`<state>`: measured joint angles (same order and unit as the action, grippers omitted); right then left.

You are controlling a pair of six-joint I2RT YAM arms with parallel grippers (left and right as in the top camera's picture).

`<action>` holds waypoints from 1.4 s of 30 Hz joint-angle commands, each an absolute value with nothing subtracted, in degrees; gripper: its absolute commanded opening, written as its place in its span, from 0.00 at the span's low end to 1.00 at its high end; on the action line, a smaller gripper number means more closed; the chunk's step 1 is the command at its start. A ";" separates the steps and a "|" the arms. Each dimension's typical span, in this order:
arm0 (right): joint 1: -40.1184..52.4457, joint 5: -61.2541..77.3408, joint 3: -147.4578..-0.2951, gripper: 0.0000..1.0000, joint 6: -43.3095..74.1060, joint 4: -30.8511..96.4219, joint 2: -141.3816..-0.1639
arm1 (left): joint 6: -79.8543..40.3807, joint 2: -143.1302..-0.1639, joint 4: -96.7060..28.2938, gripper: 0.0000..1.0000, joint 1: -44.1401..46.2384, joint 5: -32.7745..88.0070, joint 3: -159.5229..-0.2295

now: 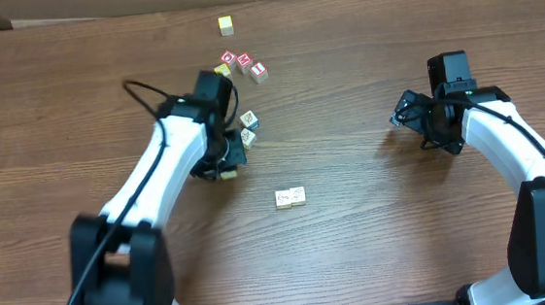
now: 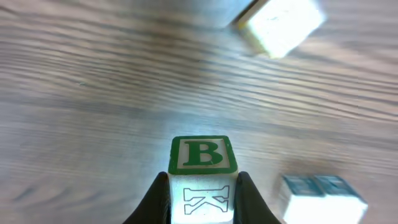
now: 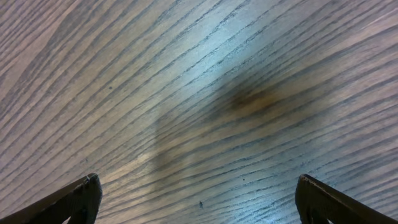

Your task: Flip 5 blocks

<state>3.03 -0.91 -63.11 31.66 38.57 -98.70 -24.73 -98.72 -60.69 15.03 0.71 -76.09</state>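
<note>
The left tool (image 2: 203, 198) is closed on one pale block (image 2: 203, 155), with a dark finger (image 2: 155, 202) pressed on each side of it. This block has a green B on its top and a K on the side facing the camera. It is up above the brown bench (image 1: 376, 232), a bit left of the middle, clear of the wood. Just right of it is another pale block (image 2: 320, 194) with blue marks. Farther off is a blurry pale block (image 2: 281, 25). From above, two more pale blocks (image 1: 290, 198) lie touching each other, nearer the front. Some red blocks (image 1: 244, 63) and a yellow block (image 1: 226, 24) lie far back. The right tool (image 1: 408, 113) is wide open over the right side of the bench.
</note>
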 commanded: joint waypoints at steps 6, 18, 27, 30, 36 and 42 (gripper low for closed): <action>2.87 -1.65 -63.77 1.00 31.44 38.24 -97.41 | -26.09 -84.64 -70.59 0.10 15.49 5.89 -79.70; 2.87 -1.65 -63.77 1.00 31.44 38.24 -97.41 | -29.02 -84.53 -64.88 0.11 20.49 5.32 -66.76; 2.87 -1.65 -63.77 1.00 31.44 38.24 -97.41 | -31.42 -86.72 -51.88 0.12 21.80 5.39 -56.42; 2.87 -1.65 -63.77 1.00 31.44 38.24 -97.41 | -32.51 -88.07 -49.47 0.12 22.59 5.43 -54.63; 2.87 -1.65 -63.77 1.00 31.44 38.24 -97.41 | -34.37 -91.44 -46.72 0.12 24.71 5.41 -54.13; 2.87 -1.65 -63.77 1.00 31.44 38.24 -97.41 | -35.40 -93.84 -45.74 0.12 25.87 5.28 -54.11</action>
